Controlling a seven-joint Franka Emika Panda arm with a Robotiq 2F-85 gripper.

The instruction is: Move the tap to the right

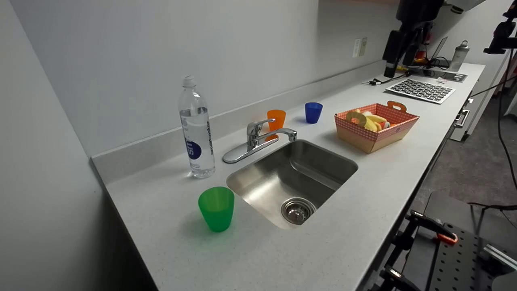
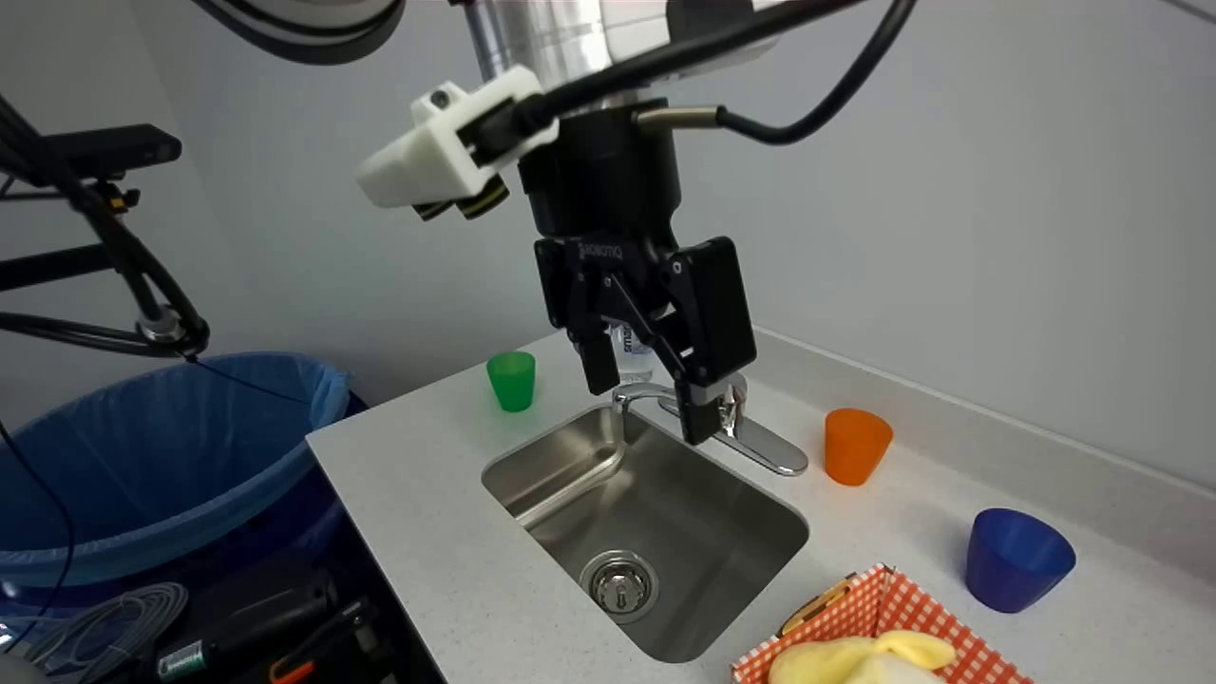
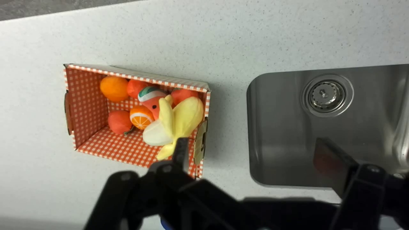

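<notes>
The chrome tap (image 1: pixel 253 139) stands on its long base plate at the wall side of the steel sink (image 1: pixel 343 155), its spout reaching out over the sink and a short lever on top. In an exterior view the tap (image 2: pixel 769 448) is partly covered by my gripper (image 2: pixel 651 394), which hangs above and in front of it. My gripper also shows high up at the back in an exterior view (image 1: pixel 399 66). In the wrist view its fingers (image 3: pixel 254 145) are wide apart with nothing between them. I cannot make out the tap in the wrist view.
A clear water bottle (image 1: pixel 198 133) and green cup (image 1: pixel 217 210) stand near the tap's one end. An orange cup (image 2: pixel 855 446), blue cup (image 2: pixel 1018 560) and red checked basket (image 3: pixel 108 153) of soft fruit are toward the other. The wall rises behind the tap.
</notes>
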